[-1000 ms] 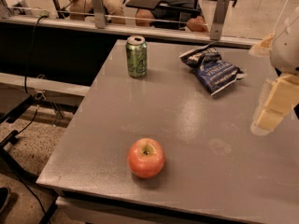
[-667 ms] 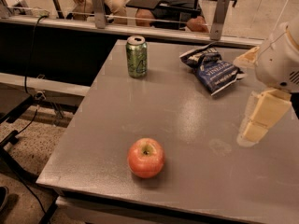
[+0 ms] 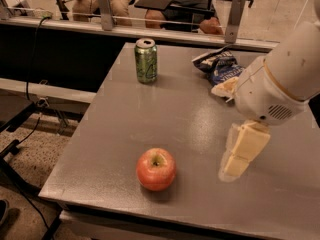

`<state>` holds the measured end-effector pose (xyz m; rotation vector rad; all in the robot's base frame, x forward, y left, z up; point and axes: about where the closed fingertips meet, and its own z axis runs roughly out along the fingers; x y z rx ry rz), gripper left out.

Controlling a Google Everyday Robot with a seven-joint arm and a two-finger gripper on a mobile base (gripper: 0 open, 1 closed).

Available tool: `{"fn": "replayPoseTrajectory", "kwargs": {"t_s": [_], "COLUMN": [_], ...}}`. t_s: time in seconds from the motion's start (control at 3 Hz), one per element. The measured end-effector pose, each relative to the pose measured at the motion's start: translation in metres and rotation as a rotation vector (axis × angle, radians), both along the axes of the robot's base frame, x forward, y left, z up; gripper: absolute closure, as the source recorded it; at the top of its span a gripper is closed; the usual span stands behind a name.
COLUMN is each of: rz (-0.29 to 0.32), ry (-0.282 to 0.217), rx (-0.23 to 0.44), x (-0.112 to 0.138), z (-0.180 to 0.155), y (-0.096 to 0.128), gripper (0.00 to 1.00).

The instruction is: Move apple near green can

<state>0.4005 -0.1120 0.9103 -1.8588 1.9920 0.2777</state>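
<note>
The red-orange apple (image 3: 156, 169) sits upright near the front edge of the grey table (image 3: 175, 109), stem dimple up. The light green can (image 3: 146, 60) stands upright at the table's far left, well behind the apple. My gripper (image 3: 233, 169) hangs from the white arm at the right, pointing down and left. It is low over the table, about a hand's width to the right of the apple and not touching it. It holds nothing that I can see.
A dark blue-and-white chip bag (image 3: 220, 66) lies at the far right of the table, partly behind my arm. A rail with metal posts (image 3: 233, 19) runs behind the table. The floor drops away to the left of the table edge.
The arm has swung left and down over the table, bringing the gripper much closer to the apple. The apple, can and bag have not moved.
</note>
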Motion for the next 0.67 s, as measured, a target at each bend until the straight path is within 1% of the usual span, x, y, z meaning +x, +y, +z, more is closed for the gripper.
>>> {"fn": "replayPoseTrajectory", "kwargs": {"t_s": [0.33,0.67], "rz": [0.039,0.076], "ry": [0.032,0.051], "rx": [0.02,0.037], "x": [-0.007,-0.016], "z": [-0.012,-0.028], "y": [0.027,0.054], "gripper": [0.0,0.0]}}
